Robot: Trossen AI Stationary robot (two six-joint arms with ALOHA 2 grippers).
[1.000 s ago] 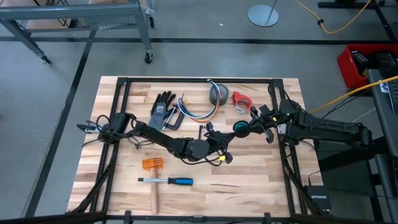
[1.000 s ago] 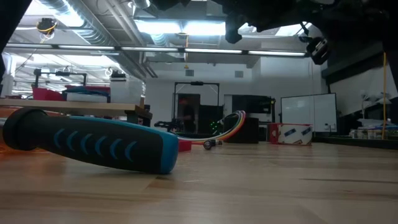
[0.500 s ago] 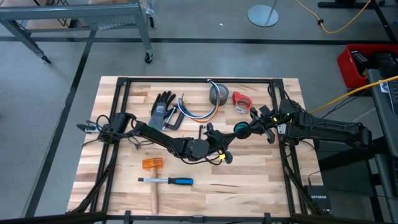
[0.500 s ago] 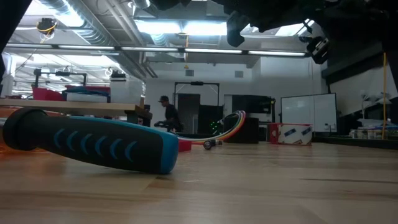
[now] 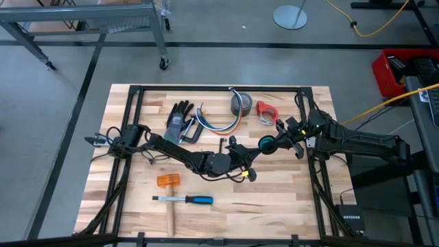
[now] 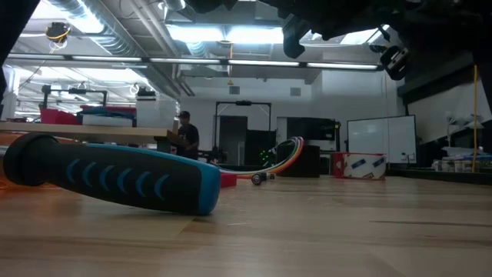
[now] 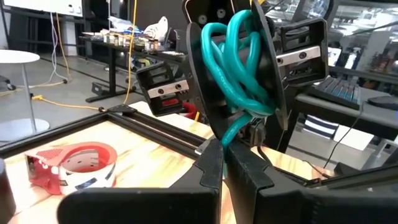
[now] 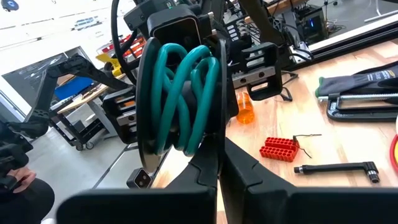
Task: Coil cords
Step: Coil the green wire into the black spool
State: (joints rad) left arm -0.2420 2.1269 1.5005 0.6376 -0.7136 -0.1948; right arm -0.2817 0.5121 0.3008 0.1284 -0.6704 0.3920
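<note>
You see a pale wooden table (image 5: 274,185), matt and grained; a teal cord (image 7: 239,68), smooth glossy plastic; a glove (image 5: 178,120), dark cloth.

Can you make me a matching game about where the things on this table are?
Things:
1. teal coiled rubber cord
2. black fabric glove
3. blue-handled metal chisel
4. small red tape ring

Places:
A. beside the grey tape roll
B. held between the left gripper and the right gripper
C. by the orange-headed wooden mallet
D. next to the curved coloured wires

Pairs: 1-B, 2-D, 3-C, 4-A
</note>
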